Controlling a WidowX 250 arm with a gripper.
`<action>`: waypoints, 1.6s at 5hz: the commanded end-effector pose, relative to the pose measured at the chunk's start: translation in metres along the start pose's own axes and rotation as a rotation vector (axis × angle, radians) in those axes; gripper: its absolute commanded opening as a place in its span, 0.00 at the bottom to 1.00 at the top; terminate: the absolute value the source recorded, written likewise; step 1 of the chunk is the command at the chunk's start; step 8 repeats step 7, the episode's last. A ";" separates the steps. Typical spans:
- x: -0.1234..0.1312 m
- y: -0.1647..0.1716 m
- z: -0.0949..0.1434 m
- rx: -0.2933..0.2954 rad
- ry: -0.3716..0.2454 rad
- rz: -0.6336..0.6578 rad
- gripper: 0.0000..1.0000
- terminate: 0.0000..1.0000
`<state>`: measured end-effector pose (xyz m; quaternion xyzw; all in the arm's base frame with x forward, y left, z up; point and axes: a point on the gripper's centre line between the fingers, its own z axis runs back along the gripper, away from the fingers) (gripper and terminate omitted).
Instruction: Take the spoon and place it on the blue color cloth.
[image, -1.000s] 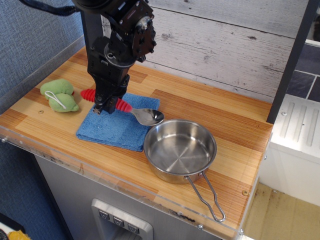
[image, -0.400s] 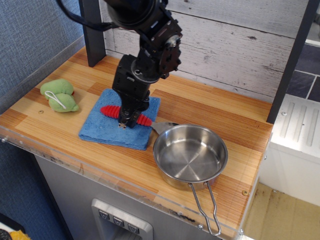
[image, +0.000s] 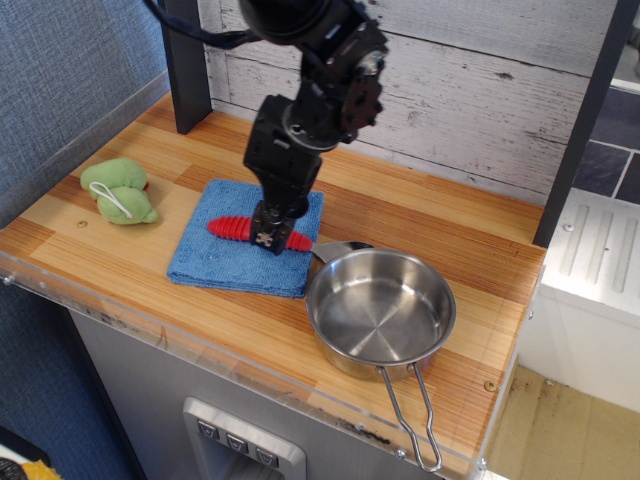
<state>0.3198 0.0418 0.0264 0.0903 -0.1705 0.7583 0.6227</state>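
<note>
Centrally in the frame, the spoon (image: 240, 229) lies with its ribbed red handle across the blue color cloth (image: 225, 262), its silver bowl reaching off the cloth's right edge to the rim of the steel pan (image: 380, 311). Over the handle's right part stands the black pincer (image: 269, 237); whether its jaws clasp the handle I cannot tell. Far left on the wooden surface (image: 430, 220) sits a green plush item (image: 119, 190).
</note>
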 end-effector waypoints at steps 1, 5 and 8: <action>0.012 -0.011 0.031 -0.074 -0.012 0.013 1.00 0.00; 0.077 -0.005 0.119 -0.300 -0.106 -0.002 1.00 0.00; 0.077 -0.005 0.119 -0.300 -0.106 -0.002 1.00 1.00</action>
